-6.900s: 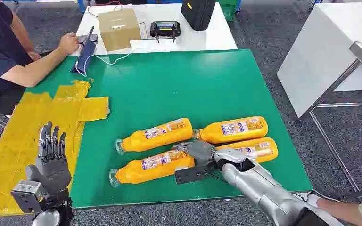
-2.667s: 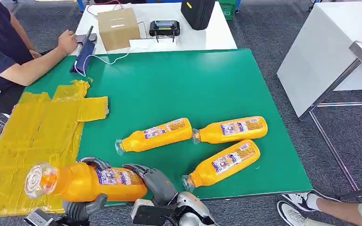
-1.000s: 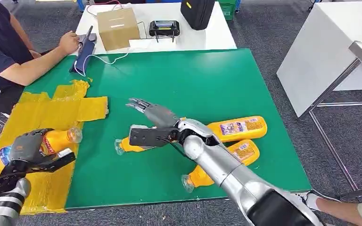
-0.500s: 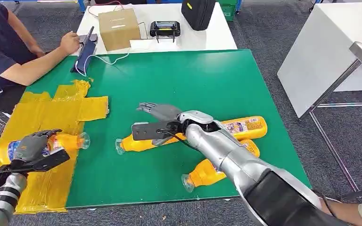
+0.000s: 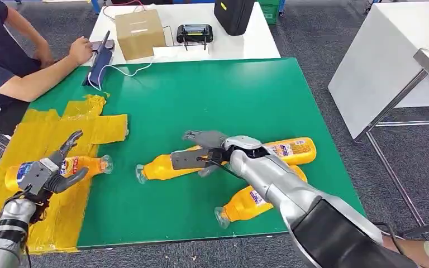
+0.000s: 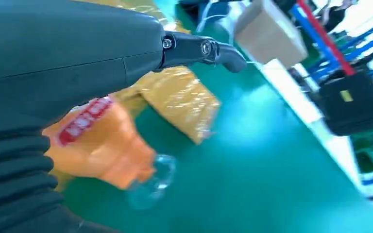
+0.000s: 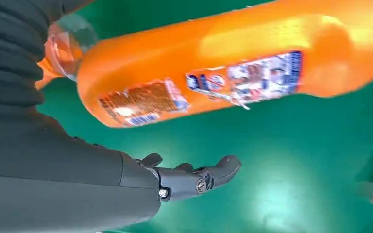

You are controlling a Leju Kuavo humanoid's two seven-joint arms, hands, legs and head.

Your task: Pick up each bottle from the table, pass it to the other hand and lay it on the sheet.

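An orange bottle (image 5: 84,164) lies on its side on the yellow sheet (image 5: 39,134), cap toward the green table. My left hand (image 5: 50,170) hovers over its label end with fingers spread; the same bottle (image 6: 97,145) lies under that hand's thumb (image 6: 199,48). Three more orange bottles lie on the green table: a middle one (image 5: 156,167), a far right one (image 5: 293,149) and a near one (image 5: 251,200). My right hand (image 5: 204,144) is open, fingers stretched out flat just above the middle bottle (image 7: 213,77).
A person (image 5: 11,67) sits at the far left corner with a hand by a dark device (image 5: 101,58). A cardboard box (image 5: 139,32), a small black unit (image 5: 195,33) and a black bag (image 5: 234,14) stand on the white table behind. The green table's (image 5: 218,89) far half is bare.
My left hand set the bottle down on the sheet and spread its fingers off it. My right hand moved up and farther out, over the middle bottle.
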